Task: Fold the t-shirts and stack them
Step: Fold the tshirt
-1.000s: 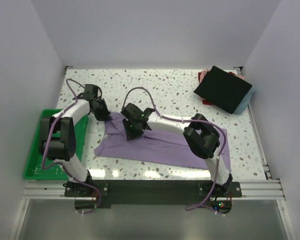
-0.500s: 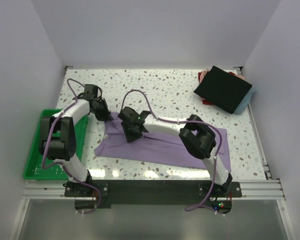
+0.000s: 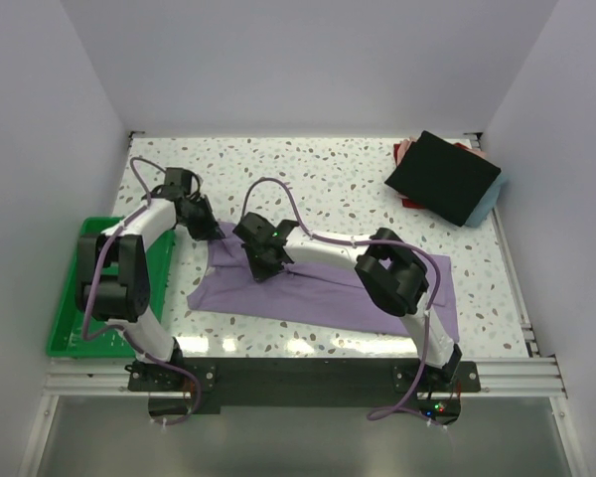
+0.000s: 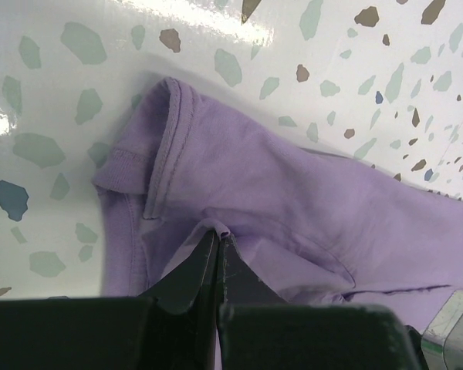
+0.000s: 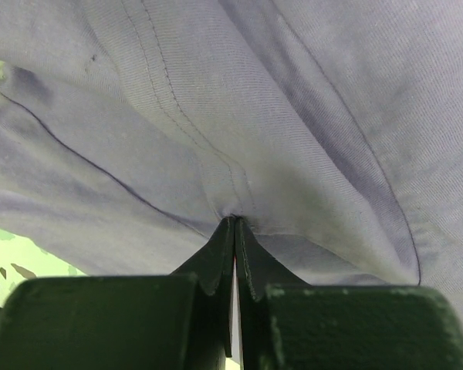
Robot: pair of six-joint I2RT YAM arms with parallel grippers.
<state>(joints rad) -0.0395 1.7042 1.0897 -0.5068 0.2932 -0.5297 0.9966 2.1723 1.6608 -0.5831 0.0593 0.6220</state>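
1 table (image 3: 358,164): speckled terrazzo top, with both arms bolted at its near edge.
1 lavender t-shirt (image 3: 318,293): lies spread across the near middle of the table. The right arm crosses it and hides part of its right half. Its left end is bunched.
1 green tray (image 3: 68,323): sits at the table's near left edge. The left arm covers much of it, so its contents cannot be made out.
1 stack of folded tees, far right corner: black t-shirt (image 3: 444,177) on top. The red/pink t-shirt (image 3: 401,151) and light blue t-shirt (image 3: 493,199) show only as edges beneath it.
1 left gripper (image 4: 218,236): jaws pressed together, pinching a small fold of the lavender t-shirt beside a stitched hem.
1 right gripper (image 5: 234,225): jaws closed, nipping a ridge of the lavender t-shirt at a double-stitched seam. Cloth fills nearly all of that wrist view.
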